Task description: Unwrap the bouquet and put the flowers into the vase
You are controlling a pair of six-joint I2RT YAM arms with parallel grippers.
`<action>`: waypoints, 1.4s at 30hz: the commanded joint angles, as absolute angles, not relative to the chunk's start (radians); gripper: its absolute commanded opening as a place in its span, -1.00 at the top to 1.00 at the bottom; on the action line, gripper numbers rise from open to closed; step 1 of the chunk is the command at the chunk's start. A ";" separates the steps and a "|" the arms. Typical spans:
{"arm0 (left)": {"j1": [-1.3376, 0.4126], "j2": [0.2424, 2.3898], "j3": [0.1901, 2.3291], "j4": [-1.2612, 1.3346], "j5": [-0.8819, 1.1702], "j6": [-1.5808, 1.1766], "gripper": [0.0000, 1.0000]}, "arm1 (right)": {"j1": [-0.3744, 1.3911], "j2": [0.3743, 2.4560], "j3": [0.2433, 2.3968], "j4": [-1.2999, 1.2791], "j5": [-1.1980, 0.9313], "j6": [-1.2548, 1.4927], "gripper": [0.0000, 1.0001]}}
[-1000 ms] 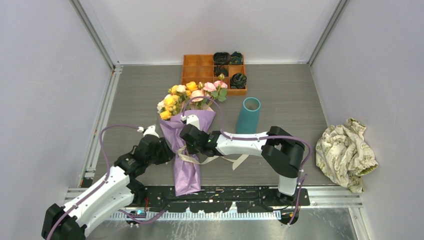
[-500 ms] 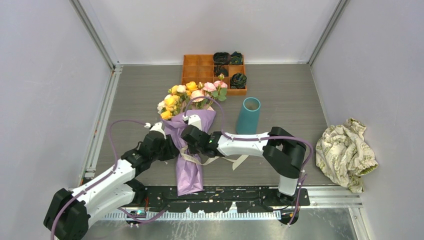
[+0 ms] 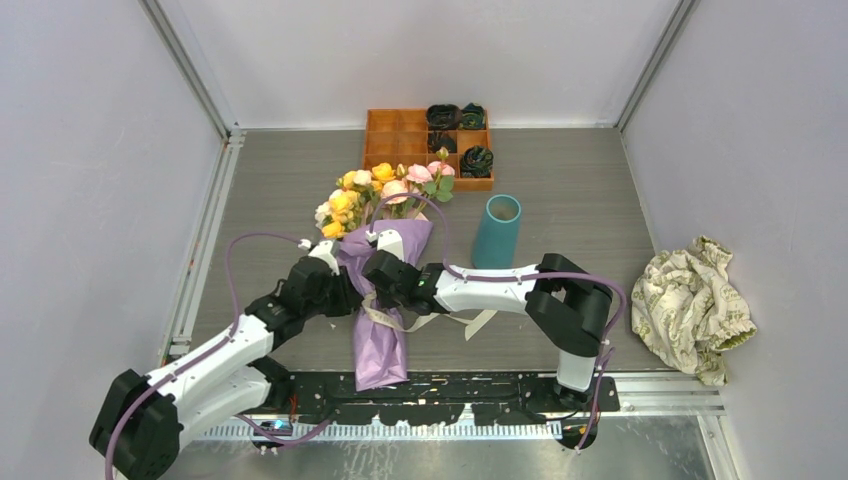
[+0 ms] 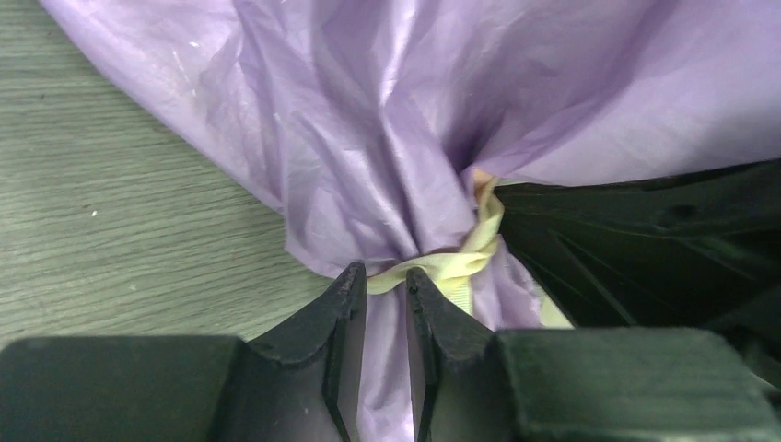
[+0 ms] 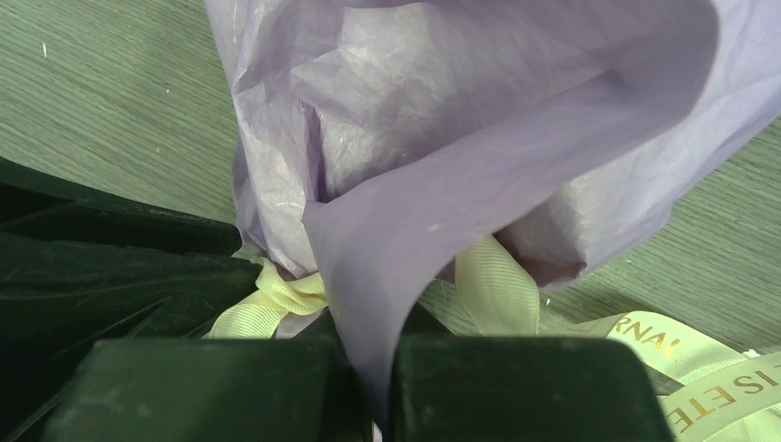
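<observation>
Black jaws of the left gripper [image 4: 385,281] sit at the left side of the bouquet [image 3: 378,345], at the waist where the cream ribbon [image 4: 451,267] ties it. They stand narrow and the ribbon crosses just at their tips. Whether they already bite on it, I cannot tell. The bouquet lies flat on the worktop [image 3: 560,170], a little left of the middle, between the two grippers. On its right side, the right gripper [image 5: 373,368] has its jaws pressed together on a fold of the purple wrapping paper [image 5: 442,212], close to the bow. Further right the vase [image 3: 496,232] stands upright, near the bouquet but apart from it.

I judge that the step in hand is the first one, the untying, because the wrap is closed and no flower is out. The next move asks one side to hold the bundle steady while the other pulls a loose ribbon end away from the knot. Pulling the loop around the waist would probably only drag the whole bundle.

The long axis of the bouquet runs from the near edge to the far side, almost straight. The flowers [image 3: 385,190] point away from the arms, toward the orange tray [image 3: 385,125], and the twisted paper tail points to the arm bases.
</observation>
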State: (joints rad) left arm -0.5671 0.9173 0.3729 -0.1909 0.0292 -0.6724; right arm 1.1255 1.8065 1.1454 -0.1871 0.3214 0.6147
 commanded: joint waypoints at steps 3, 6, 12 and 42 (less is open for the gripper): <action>-0.569 0.830 0.401 -0.168 0.078 -0.664 0.53 | 1.122 1.791 1.152 -0.142 0.337 0.633 0.98; -0.568 0.824 0.386 -0.167 0.074 -0.663 0.52 | 1.123 1.796 1.155 -0.139 0.331 0.635 0.99; -0.568 0.878 0.390 -0.162 0.059 -0.658 0.53 | 1.122 1.792 1.156 -0.140 0.325 0.635 0.98; -0.581 0.973 0.441 -0.144 -0.121 -0.726 1.00 | 1.104 1.757 1.105 -0.148 0.350 0.683 0.98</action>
State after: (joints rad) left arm -0.5827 1.0069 0.3946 -0.1516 -0.0010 -0.7006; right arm 1.1194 1.8065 1.1381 -0.1719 0.3035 0.6456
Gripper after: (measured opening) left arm 0.009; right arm 0.030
